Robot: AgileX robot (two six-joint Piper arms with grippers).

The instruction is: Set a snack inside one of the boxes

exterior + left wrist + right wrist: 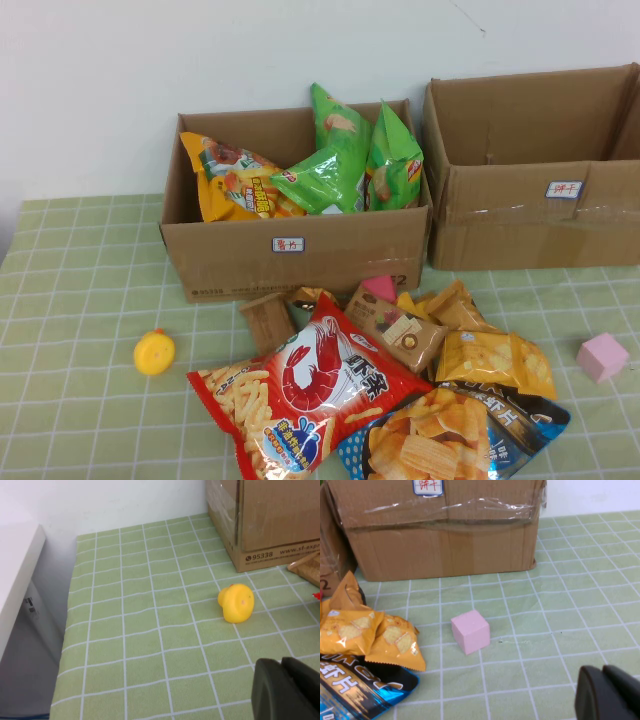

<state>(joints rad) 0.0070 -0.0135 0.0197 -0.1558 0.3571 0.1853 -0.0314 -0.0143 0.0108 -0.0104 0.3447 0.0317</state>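
Both arms sit low over the counter, outside the high view: left gripper near a yellow toy, right gripper near the snack and taped box, their grip hidden from view.

Your taped carton on the right stands open-topped, its visible interior bare: free entry from above. The left carton is crowded with a yellow bag and green bags rising past its rim. Before both cartons, a heap blocks the centre: red shrimp bag, blue chips bag, yellow-orange pouches. Open cloth lies left, holding only a yellow duck; a pink cube sits right. Your left gripper and right gripper hover over bare cloth.
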